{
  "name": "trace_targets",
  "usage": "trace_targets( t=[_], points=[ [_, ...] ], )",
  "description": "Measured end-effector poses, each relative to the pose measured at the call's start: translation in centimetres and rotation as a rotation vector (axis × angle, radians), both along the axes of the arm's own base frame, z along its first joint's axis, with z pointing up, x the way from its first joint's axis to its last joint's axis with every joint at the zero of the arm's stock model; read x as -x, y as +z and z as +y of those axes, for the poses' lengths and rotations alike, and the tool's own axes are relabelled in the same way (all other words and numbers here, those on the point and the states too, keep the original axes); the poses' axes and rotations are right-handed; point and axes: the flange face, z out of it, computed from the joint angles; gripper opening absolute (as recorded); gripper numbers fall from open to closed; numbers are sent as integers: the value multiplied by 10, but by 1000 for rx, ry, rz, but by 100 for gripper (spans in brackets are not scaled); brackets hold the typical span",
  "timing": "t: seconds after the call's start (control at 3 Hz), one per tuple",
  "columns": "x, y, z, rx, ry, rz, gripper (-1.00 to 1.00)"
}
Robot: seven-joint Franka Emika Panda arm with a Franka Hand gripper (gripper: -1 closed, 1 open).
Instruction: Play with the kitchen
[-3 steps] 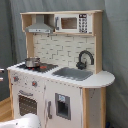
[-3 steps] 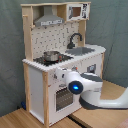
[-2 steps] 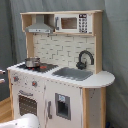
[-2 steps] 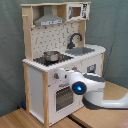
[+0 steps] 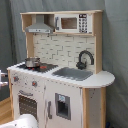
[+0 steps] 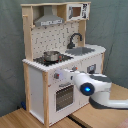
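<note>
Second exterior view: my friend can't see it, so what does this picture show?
A white and light-wood toy kitchen stands with a robot arm reaching at its knob panel above the oven door. A small metal pot sits on the black stovetop, beside a grey sink with a black faucet.

Both exterior views soft, blurry, low detail. Even diffuse lighting, no hard shadows. Blue LED glow on arm (image 6: 88, 89) slightly blown out.

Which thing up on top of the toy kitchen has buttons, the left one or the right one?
The microwave, at the first exterior view's right, has a dark window and button panel. The hood beside it is grey.
</note>
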Motion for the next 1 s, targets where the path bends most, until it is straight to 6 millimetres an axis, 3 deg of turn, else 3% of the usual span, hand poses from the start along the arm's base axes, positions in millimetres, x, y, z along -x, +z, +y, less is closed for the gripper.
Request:
trace_targets(
  t=[1.0],
  points=[
    [18, -11, -50, 32, 140, -11, 100]
  ],
)
